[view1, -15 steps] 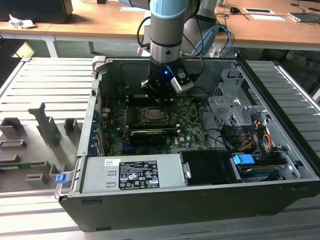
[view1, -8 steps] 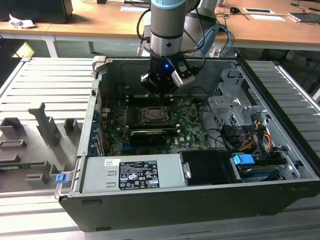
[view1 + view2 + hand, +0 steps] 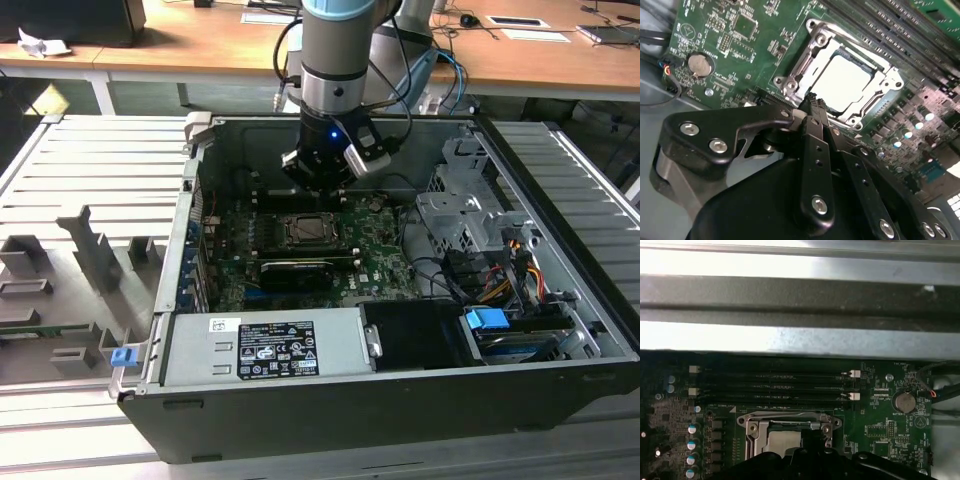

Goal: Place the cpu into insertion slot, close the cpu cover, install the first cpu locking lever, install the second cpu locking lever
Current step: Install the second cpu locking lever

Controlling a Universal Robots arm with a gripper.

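On the exterior view's left, a grey ridged tabletop [image 3: 90, 180] holds grey holders [image 3: 95, 250]. In the middle sits the open computer case [image 3: 300, 400] with its green motherboard [image 3: 380, 265] lying flat inside.

The cpu [image 3: 842, 82] already lies in the insertion slot [image 3: 307, 230], near the middle of the board. Its pale silver top shows through the window of the cpu cover [image 3: 805, 65], which looks folded down flat around it.

The tool [image 3: 812, 100] hangs just above the far edge of the socket. Its two black fingers [image 3: 816, 107] look pressed together, with nothing between them.

What could go wrong? The tip is very close to the cover and the chip. If it comes down a bit off, it could scrape the chip's top or push on the frame and not on a lever. A lever could also slip off the thin tip and spring back.

On the exterior view's right, loose cables [image 3: 520, 265] and a blue clip [image 3: 488, 322] sit well apart from the socket.
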